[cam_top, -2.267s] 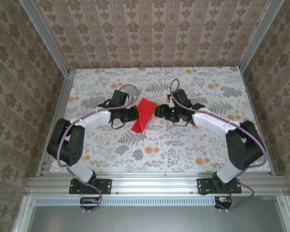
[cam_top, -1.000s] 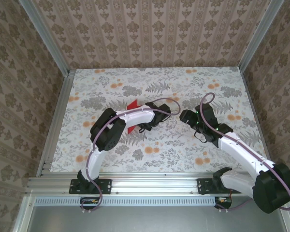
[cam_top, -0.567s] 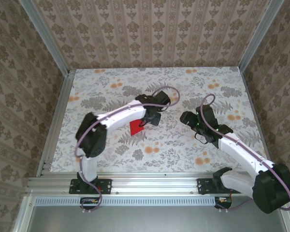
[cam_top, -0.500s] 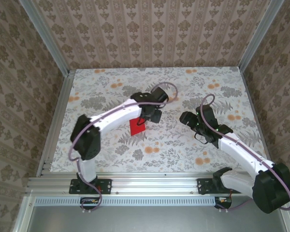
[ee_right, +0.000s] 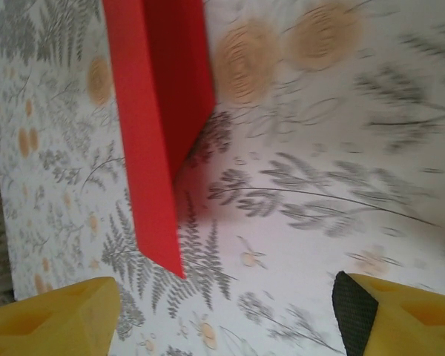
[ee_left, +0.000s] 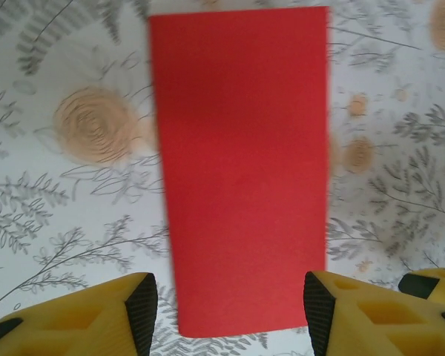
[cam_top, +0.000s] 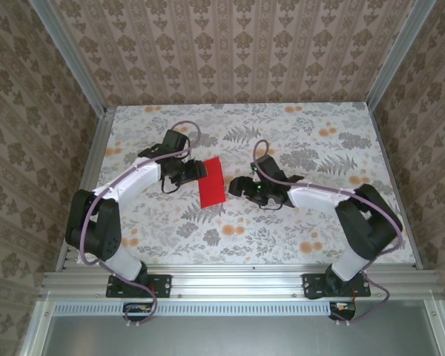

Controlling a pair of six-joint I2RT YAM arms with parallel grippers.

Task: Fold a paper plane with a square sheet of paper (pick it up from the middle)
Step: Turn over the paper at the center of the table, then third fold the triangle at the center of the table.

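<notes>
On table, paper now unheld.

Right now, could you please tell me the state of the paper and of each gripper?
square sheet of paper, folded in half into a rectangle, lying free on the table, top layer slightly raised
left gripper, open, empty, beside the paper
right gripper, open, empty, beside the paper

The white and black left arm reaches forward and bends to the right. Its left gripper has yellow fingers spread apart, holding nothing. The white and black right arm bends to the left. Its right gripper gapes wide too, empty. The 2 grippers face each other.
</notes>
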